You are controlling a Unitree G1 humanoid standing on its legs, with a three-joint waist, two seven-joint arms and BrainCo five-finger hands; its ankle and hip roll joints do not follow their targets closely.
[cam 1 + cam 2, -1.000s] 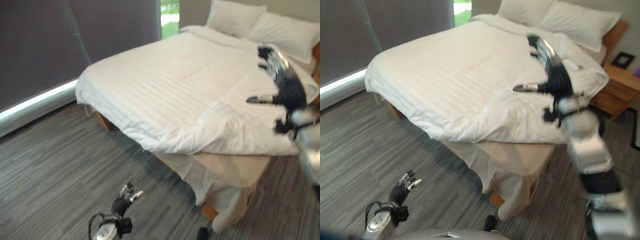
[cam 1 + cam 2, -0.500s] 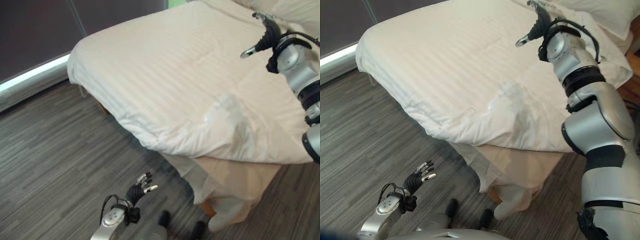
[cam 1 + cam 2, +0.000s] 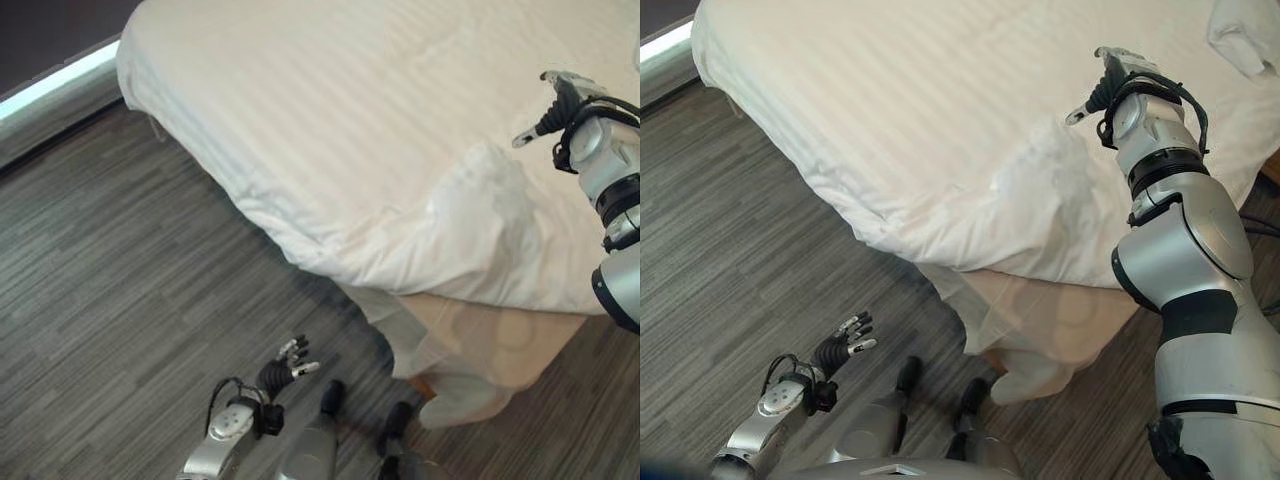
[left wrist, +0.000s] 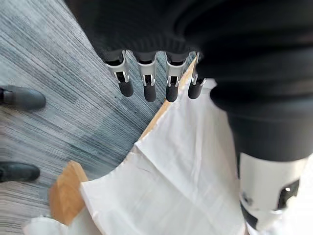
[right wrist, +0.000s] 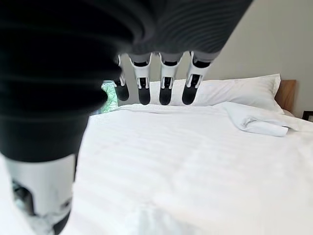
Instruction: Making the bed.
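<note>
The head camera has tipped down and the right hand (image 3: 1110, 85) has come lower, from above the bed's middle toward the near edge. The duvet (image 3: 330, 130) covers the bed across the upper frame, with a raised bunch (image 3: 480, 190) at centre right, just left of that hand. Below it, at lower centre, the sheet (image 3: 470, 370) hangs loose off the corner over bare mattress (image 3: 500, 325). A crumpled fold (image 3: 1240, 30) lies at upper right. The right hand hovers over the duvet with fingers straight, holding nothing; whether it touches the cloth I cannot quite tell. The left hand (image 3: 285, 365) hangs open at lower left over the floor (image 3: 120, 270).

Risk, as I judge it: a flat sweep may push the bunch on rather than flatten it, or drag the duvet further off the exposed corner, since nothing anchors the far side.
</note>
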